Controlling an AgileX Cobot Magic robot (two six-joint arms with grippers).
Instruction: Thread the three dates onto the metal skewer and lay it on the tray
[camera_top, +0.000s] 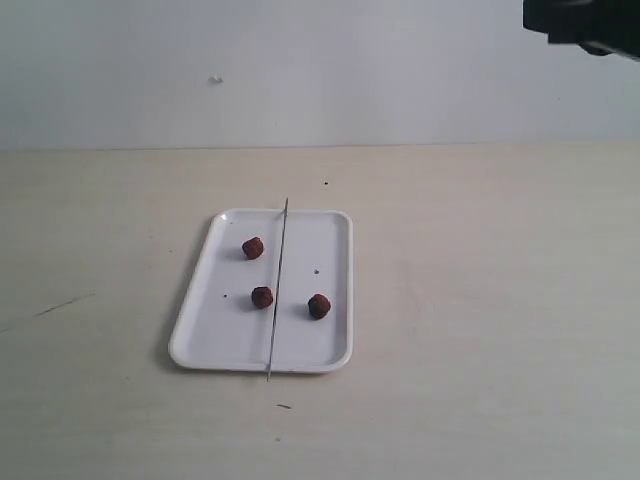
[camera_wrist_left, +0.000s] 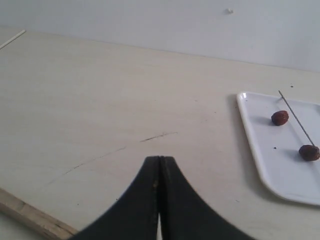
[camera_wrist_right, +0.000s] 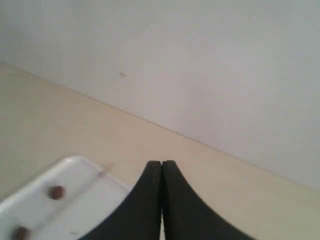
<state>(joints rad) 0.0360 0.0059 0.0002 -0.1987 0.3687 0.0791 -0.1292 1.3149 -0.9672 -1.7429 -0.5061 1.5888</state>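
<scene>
The white tray (camera_top: 335, 355) lies mid-table. On it rest three dates, one at the back (camera_top: 253, 248), one at the front left (camera_top: 262, 297) and one at the front right (camera_top: 319, 306). The metal skewer (camera_top: 278, 287) lies lengthwise across the tray, past both short rims, with no date on it. My left gripper (camera_wrist_left: 160, 159) is shut and empty, low over bare table beside the tray (camera_wrist_left: 255, 150). My right gripper (camera_wrist_right: 161, 163) is shut and empty, up in the air well to the right of the tray; in the exterior view only a dark part of that arm (camera_top: 585, 22) shows at the top right.
The tabletop is pale wood (camera_top: 480, 300) with a few dark scratches (camera_top: 62, 305) and specks. A plain white wall (camera_top: 320, 70) stands behind it. The table's near edge (camera_wrist_left: 30, 217) shows in the left wrist view.
</scene>
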